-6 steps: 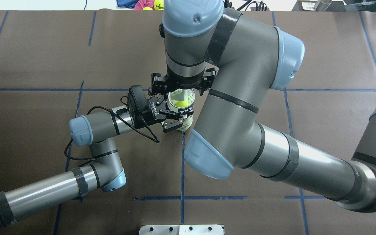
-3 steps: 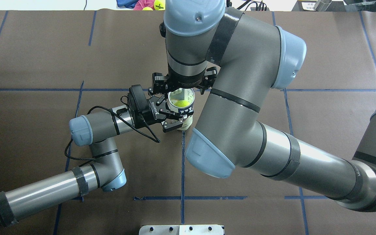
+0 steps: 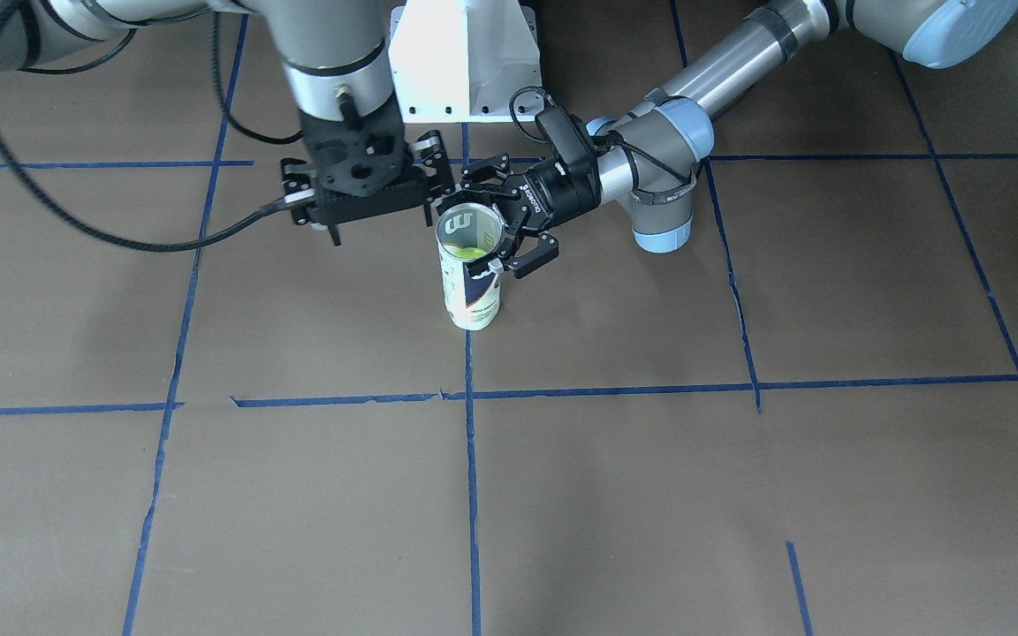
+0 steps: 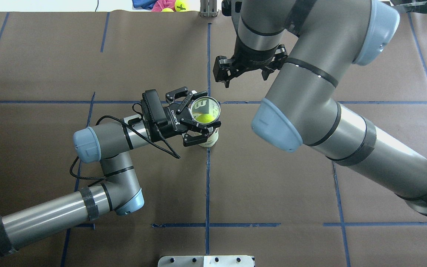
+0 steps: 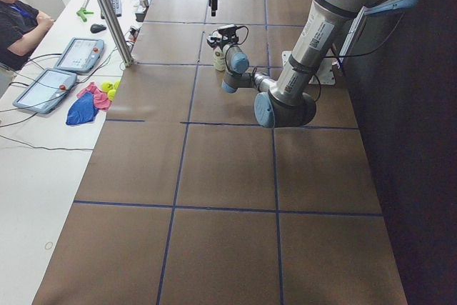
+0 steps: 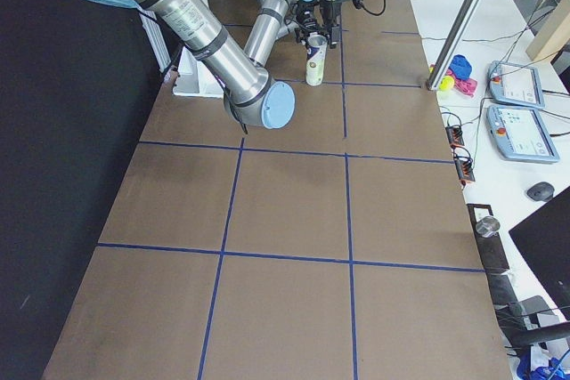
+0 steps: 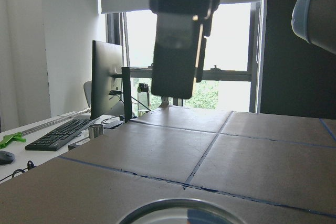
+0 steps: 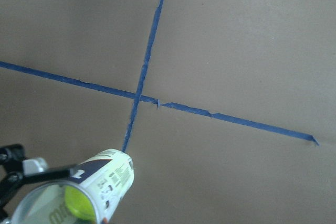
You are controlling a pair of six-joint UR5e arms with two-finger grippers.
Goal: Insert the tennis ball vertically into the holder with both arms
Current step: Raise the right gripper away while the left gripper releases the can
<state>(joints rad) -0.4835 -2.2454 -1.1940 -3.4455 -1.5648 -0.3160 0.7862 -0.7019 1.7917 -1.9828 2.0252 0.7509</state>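
The clear holder (image 4: 200,105) with the navy and white label stands upright near the table's middle. It also shows in the front view (image 3: 471,296) and the right wrist view (image 8: 107,177). A yellow-green tennis ball (image 4: 206,118) lies inside it, below the rim. My left gripper (image 4: 206,113) comes in from the side and is open around the holder near its top; in the front view (image 3: 480,223) its fingers lie on either side of the can. My right gripper (image 4: 244,74) is open and empty. It hangs above the table beyond and to the right of the holder, apart from it.
The white pedestal base (image 3: 465,62) stands at the robot's edge. Spare tennis balls and cloths (image 4: 169,5) lie past the far edge. An operator (image 5: 18,5) sits by tablets at a side desk, with a metal pole (image 5: 107,12) beside the table.
My right gripper has moved from right above the holder's mouth to beyond it and to the right. The ball stays in the holder. My left arm shifted slightly, releasing the holder.
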